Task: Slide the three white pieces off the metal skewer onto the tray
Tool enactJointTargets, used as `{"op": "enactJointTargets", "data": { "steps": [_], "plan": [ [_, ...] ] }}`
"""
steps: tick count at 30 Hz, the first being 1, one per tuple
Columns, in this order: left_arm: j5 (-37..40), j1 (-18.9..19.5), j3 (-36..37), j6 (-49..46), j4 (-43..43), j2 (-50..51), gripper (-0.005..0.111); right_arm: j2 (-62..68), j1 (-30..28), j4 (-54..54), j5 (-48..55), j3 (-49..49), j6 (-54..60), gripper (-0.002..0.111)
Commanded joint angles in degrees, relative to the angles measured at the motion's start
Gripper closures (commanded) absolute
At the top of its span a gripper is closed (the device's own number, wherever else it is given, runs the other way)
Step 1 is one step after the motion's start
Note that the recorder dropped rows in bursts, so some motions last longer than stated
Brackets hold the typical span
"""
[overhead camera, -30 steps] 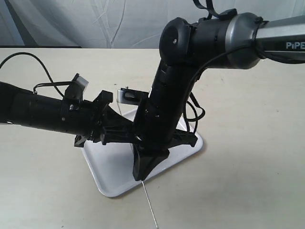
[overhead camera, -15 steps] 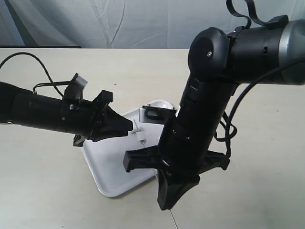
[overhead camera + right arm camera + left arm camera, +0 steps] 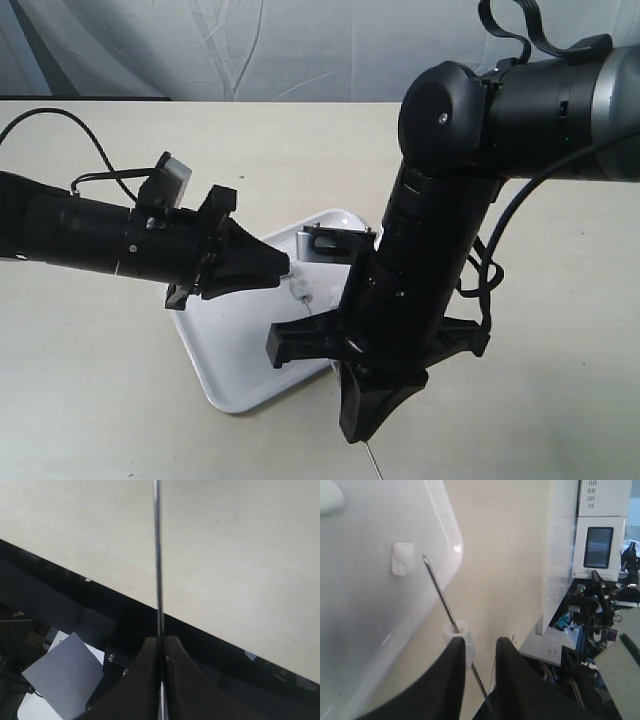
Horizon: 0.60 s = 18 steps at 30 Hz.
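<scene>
My right gripper [image 3: 362, 430] [image 3: 161, 645] is shut on the metal skewer [image 3: 157, 555], whose tail [image 3: 372, 462] pokes out below it near the table's front. In the left wrist view the skewer [image 3: 440, 590] slants between my left gripper's [image 3: 480, 642] [image 3: 283, 264] parted fingers, its point over the tray [image 3: 360, 610] [image 3: 225, 350]. One white piece [image 3: 460, 630] is still threaded on it, against one fingertip. Two white pieces lie on the tray, one [image 3: 402, 558] by the skewer's point and one [image 3: 330, 497] at the frame's corner. A white piece [image 3: 299, 292] shows beyond the left gripper's tip.
The right arm [image 3: 440, 250] rises over the tray's right half and hides it. A black cable [image 3: 60, 130] arches above the left arm. Beyond the table's edge stand equipment and a screen [image 3: 598, 545].
The right arm has swung right and toward the table's front, drawing the skewer with it. The left gripper has edged slightly right. More of the tray now shows between the arms.
</scene>
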State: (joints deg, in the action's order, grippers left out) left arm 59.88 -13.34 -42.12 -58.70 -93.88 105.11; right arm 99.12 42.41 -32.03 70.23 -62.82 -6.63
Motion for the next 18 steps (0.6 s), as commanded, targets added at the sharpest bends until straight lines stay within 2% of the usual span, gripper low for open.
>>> {"op": "enactJointTargets", "data": {
  "steps": [1, 5, 11, 18],
  "plan": [
    [-0.4, -2.5, -0.2, -0.5, 1.9, -0.2, 0.085, -0.6, 0.0, 0.4, -0.3, 0.1, 0.2, 0.109],
    [-2.0, -3.4, -0.2, -0.5, 2.3, -0.2, 0.084, -0.6, 0.0, 0.4, -0.3, 0.1, 0.3, 0.109],
    [-3.0, -3.4, -0.2, -0.4, 2.4, -0.2, 0.067, -0.6, 0.0, -0.6, -0.3, 0.1, 0.7, 0.109],
    [-3.3, -3.4, -0.2, -0.4, 1.9, -0.2, 0.067, -0.6, 0.0, -4.5, -0.3, 0.1, 3.2, 0.109]
  ]
}}
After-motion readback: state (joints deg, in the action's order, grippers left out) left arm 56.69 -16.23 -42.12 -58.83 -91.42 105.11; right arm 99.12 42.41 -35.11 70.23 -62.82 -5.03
